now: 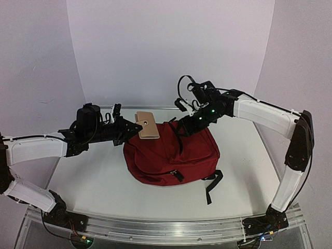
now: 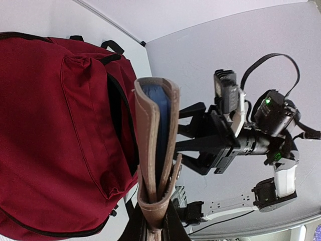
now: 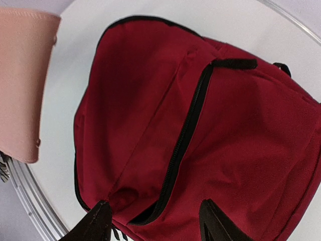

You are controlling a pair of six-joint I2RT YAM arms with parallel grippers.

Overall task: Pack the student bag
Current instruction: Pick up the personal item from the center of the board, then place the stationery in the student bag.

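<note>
Plain white table (image 1: pixel 93 181), white walls. The student bag (image 1: pixel 171 153) sits right under the right gripper (image 3: pixel 155 218), whose jaws are spread with nothing in them, over the black zipper (image 3: pixel 185 135). The left gripper (image 1: pixel 132 127) is clamped on a tan leather case (image 1: pixel 147 125), up above the bag's edge.

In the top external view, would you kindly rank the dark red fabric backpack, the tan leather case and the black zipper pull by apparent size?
Largest: dark red fabric backpack.
Then: tan leather case.
Smallest: black zipper pull.
</note>
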